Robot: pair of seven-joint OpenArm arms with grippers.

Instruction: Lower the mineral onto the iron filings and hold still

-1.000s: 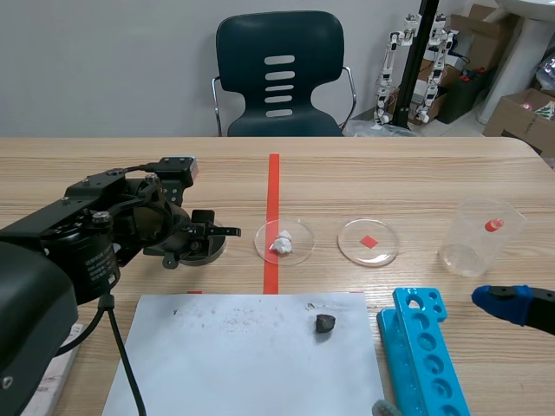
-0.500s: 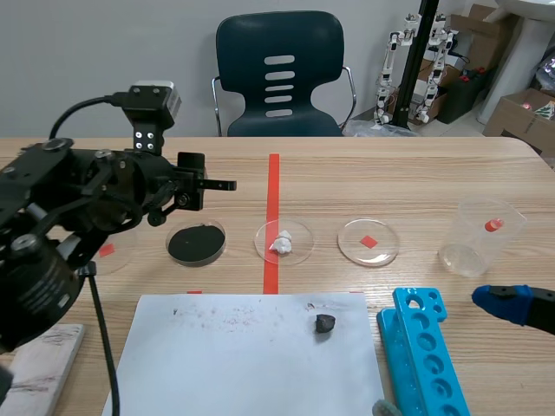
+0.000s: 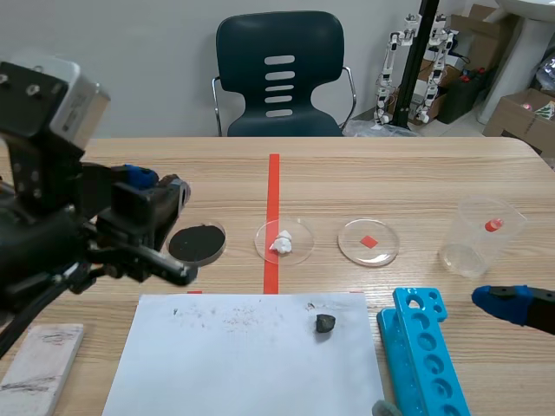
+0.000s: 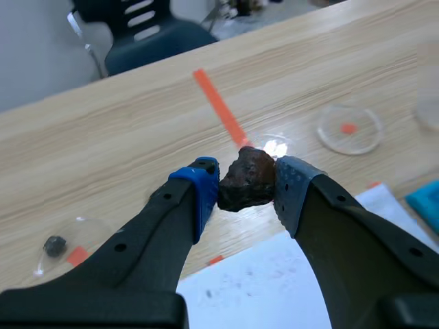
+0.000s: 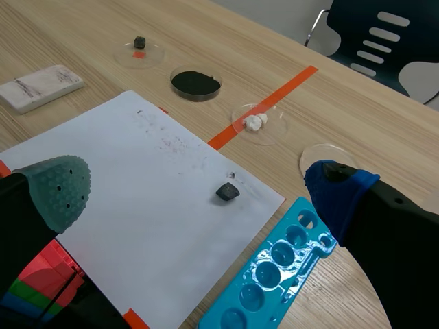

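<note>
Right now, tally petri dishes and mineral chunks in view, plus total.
Petri dishes: 4 (filings dish, white-lump dish, empty dish, far-left dish)
Mineral chunks: 4 (held mineral in left gripper, dark chunk on paper, white lump, small stone in far-left dish)
Total: 8

Nothing legible anywhere: no words, brands or numbers. On the cardboard box (image 3: 519,113) far back in the room, a coloured sticker (image 3: 544,107), too small to read. On the white block (image 5: 41,86), only dark smudges, no letters.
</note>
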